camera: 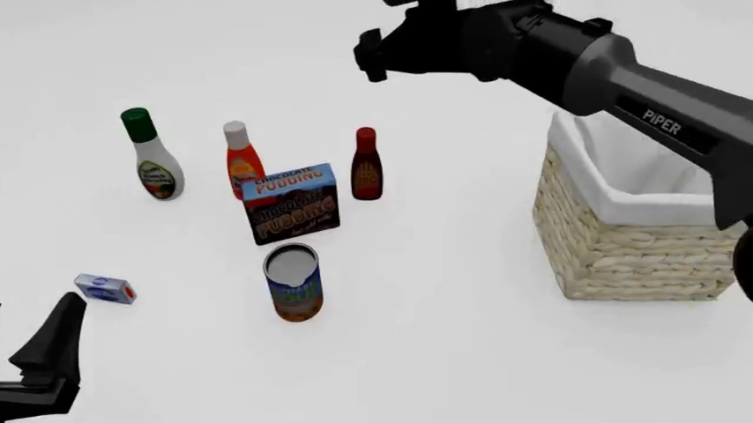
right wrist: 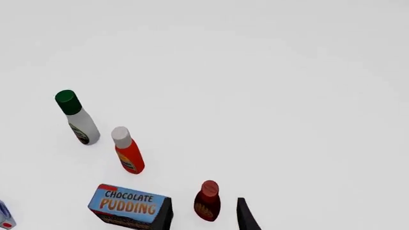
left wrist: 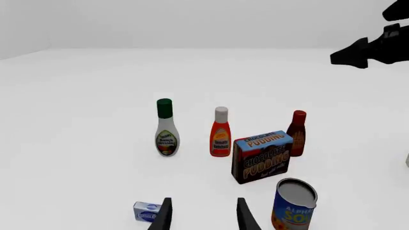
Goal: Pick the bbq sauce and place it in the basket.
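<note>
The bbq sauce (camera: 366, 164) stands upright on the counter (camera: 447, 335), left of the basket (camera: 623, 238), just below the spread right gripper (right wrist: 204, 215), far nearer than the left.

Right hand (right wrist: 203, 218) open, reaching far forward; left hand (left wrist: 203, 215) open, low

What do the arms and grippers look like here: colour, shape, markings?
The right arm is a thick, rounded dark grey tube with white "PIPER" lettering on its side, ending in a blocky black wrist. The right gripper and left gripper each show two thin, black, tapered fingers. No cables are visible.
</note>
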Robot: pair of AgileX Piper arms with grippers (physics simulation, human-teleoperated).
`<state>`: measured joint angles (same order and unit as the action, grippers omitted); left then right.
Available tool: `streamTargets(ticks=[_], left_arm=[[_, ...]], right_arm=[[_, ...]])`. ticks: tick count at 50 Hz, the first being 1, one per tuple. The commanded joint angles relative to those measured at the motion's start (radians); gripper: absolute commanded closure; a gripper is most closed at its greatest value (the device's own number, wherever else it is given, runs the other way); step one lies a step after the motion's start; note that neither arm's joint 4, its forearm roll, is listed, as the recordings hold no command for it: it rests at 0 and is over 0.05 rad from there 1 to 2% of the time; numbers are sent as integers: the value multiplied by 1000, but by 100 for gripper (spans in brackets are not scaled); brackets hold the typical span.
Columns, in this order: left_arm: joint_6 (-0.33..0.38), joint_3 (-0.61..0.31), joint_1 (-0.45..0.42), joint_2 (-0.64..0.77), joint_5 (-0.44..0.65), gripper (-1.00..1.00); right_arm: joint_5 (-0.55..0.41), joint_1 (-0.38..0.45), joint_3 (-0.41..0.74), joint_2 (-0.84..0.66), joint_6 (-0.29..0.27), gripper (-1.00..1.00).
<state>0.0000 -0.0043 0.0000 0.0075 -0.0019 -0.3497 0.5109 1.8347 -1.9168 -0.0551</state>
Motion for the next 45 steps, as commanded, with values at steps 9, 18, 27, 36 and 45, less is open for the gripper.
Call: streamTargets(ticks=[9, 18, 27, 36, 45], left_arm=[[0, 0, 0, 0, 0, -100], [0, 0, 0, 0, 0, -100], [0, 0, 0, 0, 0, -100], [0, 0, 0, 0, 0, -100], [0, 0, 0, 0, 0, -100]], right_arm=[[-27, 9, 162, -175, 13, -100], [-51, 7, 240, -249, 13, -100], [-71, -3, 321, -331, 16, -100], [-104, -19, 418, -418, 13, -100], [-125, -25, 468, -463, 13, -100]])
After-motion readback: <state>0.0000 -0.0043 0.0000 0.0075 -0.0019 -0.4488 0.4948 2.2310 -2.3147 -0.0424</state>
